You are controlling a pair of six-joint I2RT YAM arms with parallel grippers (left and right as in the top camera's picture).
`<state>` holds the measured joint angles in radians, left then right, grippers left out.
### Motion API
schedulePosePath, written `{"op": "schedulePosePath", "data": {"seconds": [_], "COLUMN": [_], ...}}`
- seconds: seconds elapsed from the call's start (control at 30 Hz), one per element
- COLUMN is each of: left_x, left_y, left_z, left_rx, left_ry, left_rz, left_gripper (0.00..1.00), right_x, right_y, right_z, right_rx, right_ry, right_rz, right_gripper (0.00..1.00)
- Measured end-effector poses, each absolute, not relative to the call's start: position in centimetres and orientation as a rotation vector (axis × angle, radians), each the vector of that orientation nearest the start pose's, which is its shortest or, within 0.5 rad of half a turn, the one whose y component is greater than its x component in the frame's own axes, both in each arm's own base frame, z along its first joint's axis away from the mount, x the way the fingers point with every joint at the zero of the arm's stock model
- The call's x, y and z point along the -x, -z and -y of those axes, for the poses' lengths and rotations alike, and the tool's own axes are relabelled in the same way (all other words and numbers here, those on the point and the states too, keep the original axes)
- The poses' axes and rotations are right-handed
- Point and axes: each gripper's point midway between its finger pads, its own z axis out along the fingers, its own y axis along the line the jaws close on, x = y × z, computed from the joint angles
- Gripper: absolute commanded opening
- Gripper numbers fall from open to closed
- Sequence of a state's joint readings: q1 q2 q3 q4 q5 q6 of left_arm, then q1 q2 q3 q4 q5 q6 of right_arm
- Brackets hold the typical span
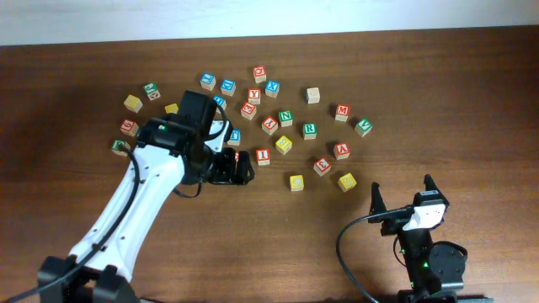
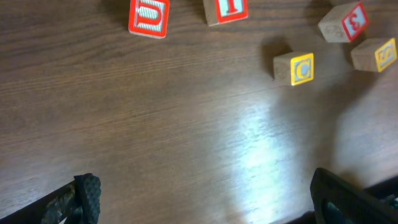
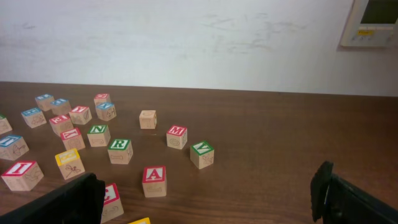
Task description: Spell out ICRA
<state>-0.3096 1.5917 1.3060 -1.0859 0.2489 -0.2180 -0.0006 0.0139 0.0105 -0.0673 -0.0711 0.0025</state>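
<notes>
left gripper [image 1: 238, 167] open and empty over bare table [image 1: 472, 101] near the i block [image 1: 263, 156] and c block [image 1: 296, 182], right gripper [image 1: 402, 198] open too, well apart; r block [image 1: 310, 130] and a block [image 1: 341, 151] loose, no letter placed yet.

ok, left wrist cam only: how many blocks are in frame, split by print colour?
Red: 3, namely the far-left block, the I block and the tilted block
Yellow: 2, namely the C block and the right-edge block
Total: 5
</notes>
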Motion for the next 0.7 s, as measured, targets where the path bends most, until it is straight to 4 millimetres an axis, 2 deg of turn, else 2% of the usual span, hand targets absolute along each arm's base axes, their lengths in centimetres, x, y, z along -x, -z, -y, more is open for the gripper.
{"op": "schedulePosePath", "data": {"seconds": [0.2, 0.4, 0.5, 0.7], "left_x": [-30.9, -31.6, -31.9, -32.3], "left_y": [-12.3, -10.2, -9.4, -9.2], "left_z": [13.9, 13.6, 14.4, 16.6], "left_rx": [-0.129, -0.087, -0.114, -0.191], "left_ry": [0.416, 0.333, 0.323, 0.345], "left_rz": [-2.958, -2.998, -2.998, -2.96], "left_gripper": [0.99, 1.0, 1.0, 0.99], "right_x": [-24.6, -24.6, -24.6, -24.6], "right_y": [-15.9, -15.9, -15.9, -15.9], "right_z": [-1.2, -1.2, -1.2, -1.2], "right_rx": [0.052, 0.051, 0.051, 0.051], "right_ry": [-0.06, -0.06, -0.06, -0.06], "right_rz": [-1.641, -1.641, -1.641, -1.641], "right_gripper": [0.98, 0.98, 0.98, 0.98]}}
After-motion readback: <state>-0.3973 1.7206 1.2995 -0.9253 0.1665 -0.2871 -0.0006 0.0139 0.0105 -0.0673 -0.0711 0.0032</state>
